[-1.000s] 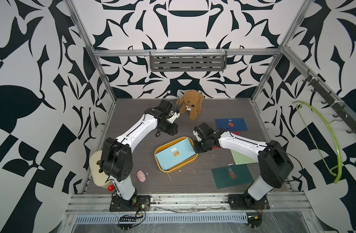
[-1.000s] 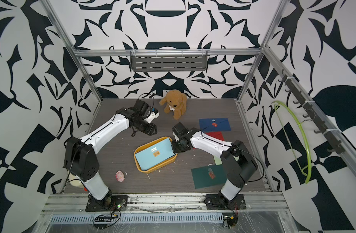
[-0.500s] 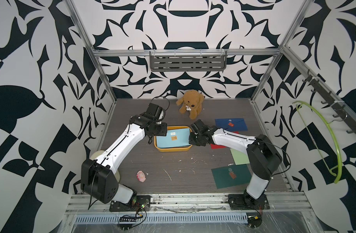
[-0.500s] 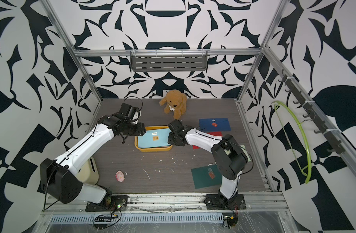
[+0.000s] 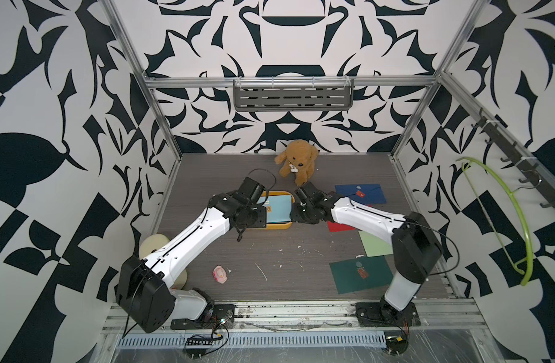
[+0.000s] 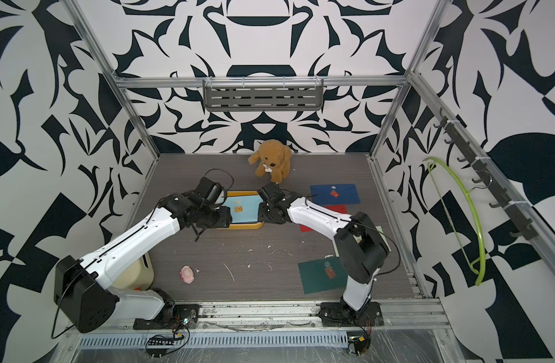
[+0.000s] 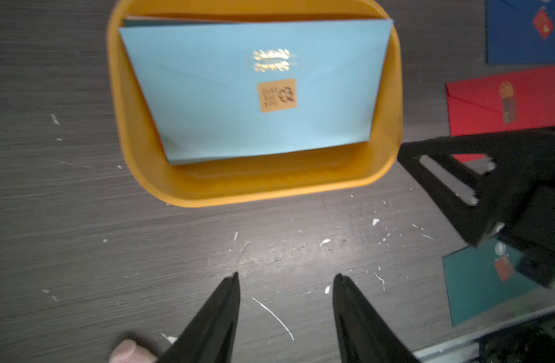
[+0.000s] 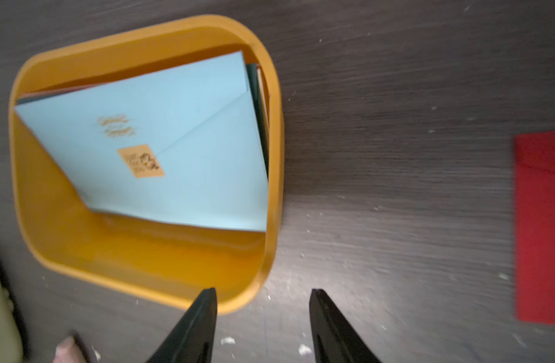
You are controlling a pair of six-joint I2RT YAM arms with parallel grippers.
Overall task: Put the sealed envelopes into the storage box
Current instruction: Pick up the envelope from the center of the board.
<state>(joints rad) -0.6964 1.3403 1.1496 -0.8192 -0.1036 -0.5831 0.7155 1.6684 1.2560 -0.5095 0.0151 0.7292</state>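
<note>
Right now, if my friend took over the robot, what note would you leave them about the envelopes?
Grippers: the left gripper is open and empty, over the table beside the storage box. The right gripper is open and empty, at the box's rim.
Done: the light blue envelope lies on top in the box, tilted against its wall, with edges of other envelopes showing beneath it.
Left: the navy envelope, red envelope, pale green envelope and dark green envelope lie on the table on the right arm's side.
</note>
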